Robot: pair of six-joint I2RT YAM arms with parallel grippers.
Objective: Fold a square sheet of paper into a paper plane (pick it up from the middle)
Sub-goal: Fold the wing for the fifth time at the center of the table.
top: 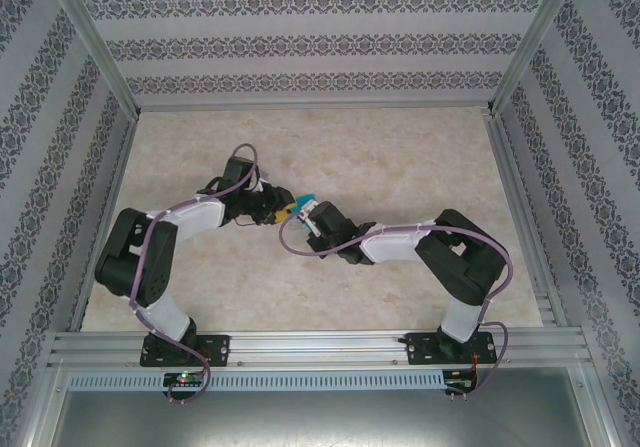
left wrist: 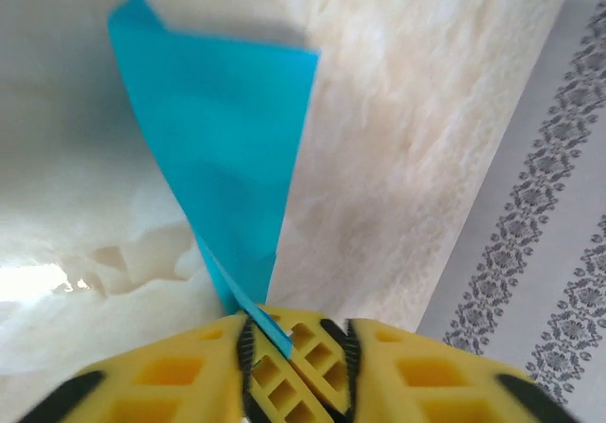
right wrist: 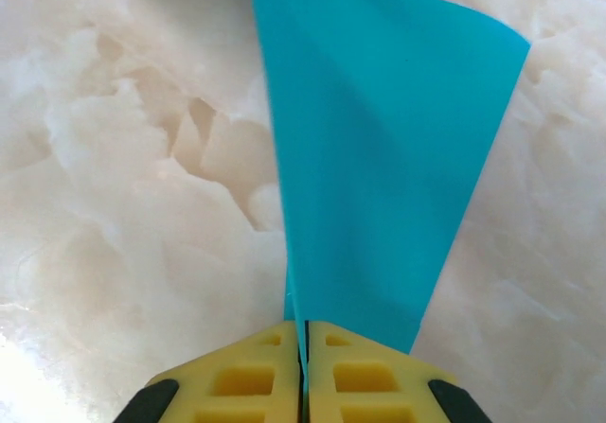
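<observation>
Right gripper (right wrist: 305,345) is clamped tight on the folded teal paper (right wrist: 379,139): yellow lattice pads pressed together, the sheet's narrow end pinched in the seam. From there the paper's long axis runs straight away from the fingers, fanning out into a broad wedge with a slanted far edge. It's thin, matte and unmarked, with a soft crease shading down its length.

Over to the left gripper (left wrist: 295,326): the paper (left wrist: 227,139) tapers down into its yellow fingers too, one sharp corner pointing up and away. Whether those fingers bite or sit slack, I can't tell.

From above, both arms meet mid-table, grippers nose to nose, with a sliver of teal (top: 304,205) showing between them over the cream, marbled tabletop (top: 420,167). Patterned walls (top: 320,47) surround it.
</observation>
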